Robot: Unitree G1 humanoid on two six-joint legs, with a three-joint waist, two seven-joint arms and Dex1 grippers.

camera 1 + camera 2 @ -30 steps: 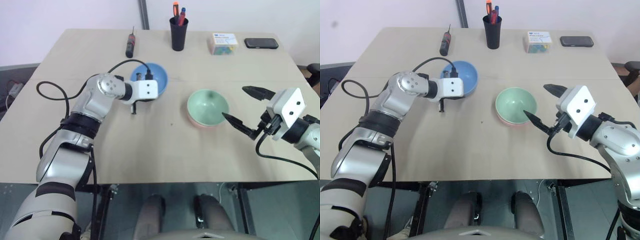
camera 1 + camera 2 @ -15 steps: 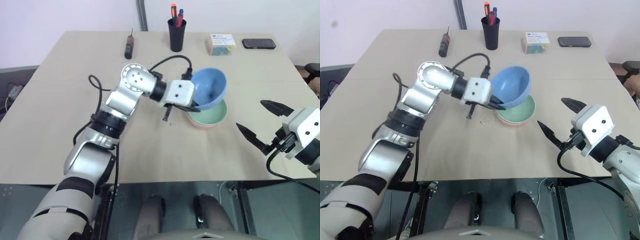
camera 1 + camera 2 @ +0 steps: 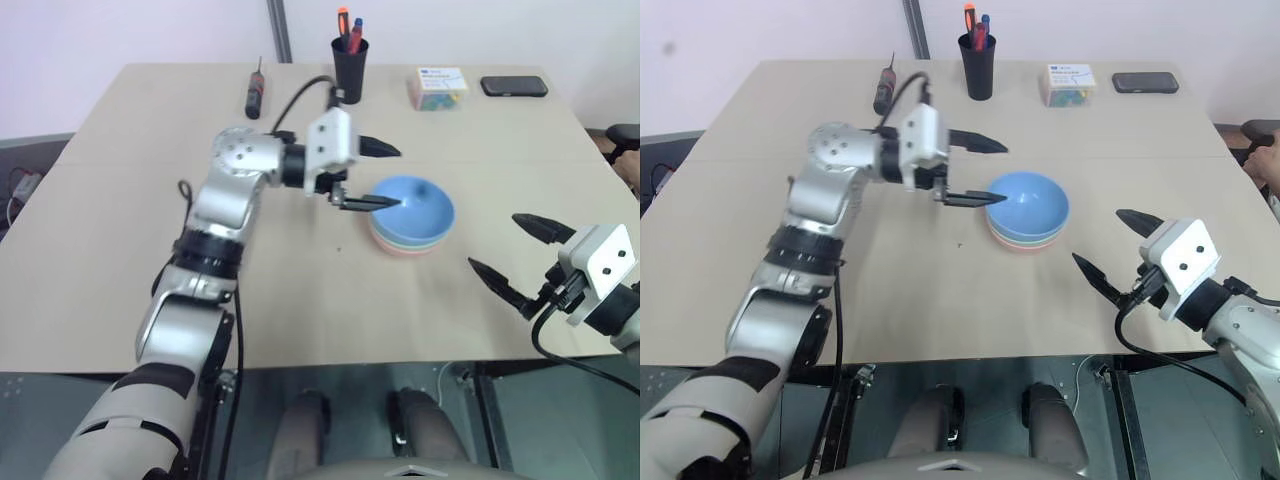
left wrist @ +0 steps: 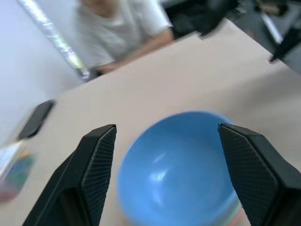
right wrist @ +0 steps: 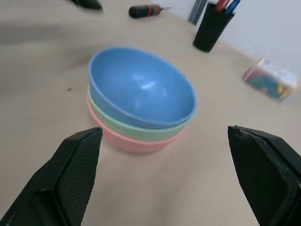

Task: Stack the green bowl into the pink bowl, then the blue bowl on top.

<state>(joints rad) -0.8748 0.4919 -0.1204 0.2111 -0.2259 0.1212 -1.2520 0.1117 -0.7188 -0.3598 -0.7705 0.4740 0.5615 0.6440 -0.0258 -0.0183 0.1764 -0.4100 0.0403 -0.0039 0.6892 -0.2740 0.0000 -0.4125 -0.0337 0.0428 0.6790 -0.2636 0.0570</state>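
The blue bowl [image 3: 412, 211] sits nested on top of the green bowl [image 5: 141, 129], which sits in the pink bowl [image 5: 134, 143]. The stack stands right of the table's middle. My left gripper [image 3: 384, 177] is open just left of the stack and holds nothing. One of its fingertips reaches over the blue bowl's left rim and the other is higher, toward the back. My right gripper [image 3: 493, 241] is open and empty, apart from the stack near the table's front right.
Along the back of the table [image 3: 150, 250] stand a screwdriver [image 3: 257, 88], a black pen cup [image 3: 349, 65], a box of coloured clips [image 3: 438, 87] and a phone [image 3: 514, 87]. A person [image 4: 122, 28] sits beyond the table's right side.
My left gripper carried the blue bowl from the left onto the green bowl, opened, let it go and drew back a little. My right gripper backed off toward the front right.
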